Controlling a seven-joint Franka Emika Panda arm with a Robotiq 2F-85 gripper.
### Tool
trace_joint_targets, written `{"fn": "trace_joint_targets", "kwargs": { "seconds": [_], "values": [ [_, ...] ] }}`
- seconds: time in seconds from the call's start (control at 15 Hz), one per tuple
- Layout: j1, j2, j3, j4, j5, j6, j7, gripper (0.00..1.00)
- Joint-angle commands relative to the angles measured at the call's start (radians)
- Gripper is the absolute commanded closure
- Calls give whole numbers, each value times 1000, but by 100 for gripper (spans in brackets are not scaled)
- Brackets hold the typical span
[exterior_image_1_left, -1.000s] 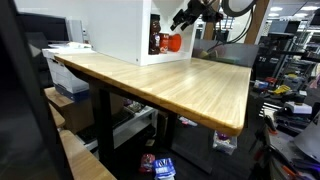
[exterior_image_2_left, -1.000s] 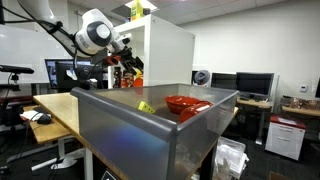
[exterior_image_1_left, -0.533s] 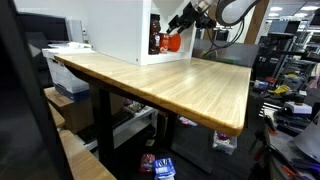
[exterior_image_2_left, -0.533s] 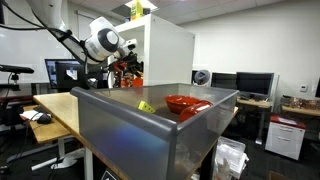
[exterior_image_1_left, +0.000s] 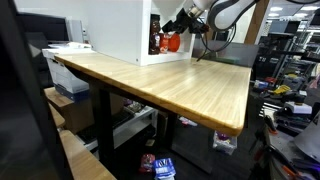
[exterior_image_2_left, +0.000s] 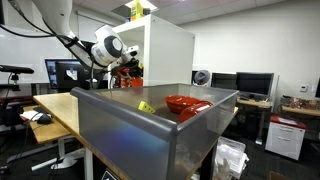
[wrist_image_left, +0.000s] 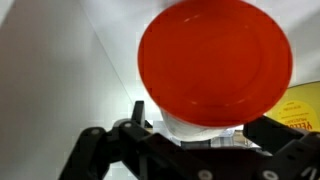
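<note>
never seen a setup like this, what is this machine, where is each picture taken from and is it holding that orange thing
It is a robot arm with a two-fingered gripper at its end. Two pictures come from cameras standing in the room; the third from a camera on the arm's wrist, looking past the fingers. On the wooden table stands a white open-sided box, with the gripper at its opening. In the wrist view a round orange-red thing sits inside, just ahead of the fingers. The jaws stand wide apart, so nothing is held. In an exterior view a grey bin close to the camera holds a red bowl.
</note>
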Motion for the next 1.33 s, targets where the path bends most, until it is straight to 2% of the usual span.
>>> {"fn": "trace_joint_targets", "kwargs": {
  "seconds": [0.0, 0.27, 0.33, 0.4, 1.27],
  "values": [
    [3, 30, 18, -4, 45, -30, -2, 0],
    [9, 33, 15, 6, 44, -74, 12, 0],
    [12, 30, 10, 11, 34, -84, 22, 5],
    [12, 29, 8, 13, 33, -90, 25, 25],
    [8, -68, 20, 2, 103, -285, -3, 94]
  ]
}}
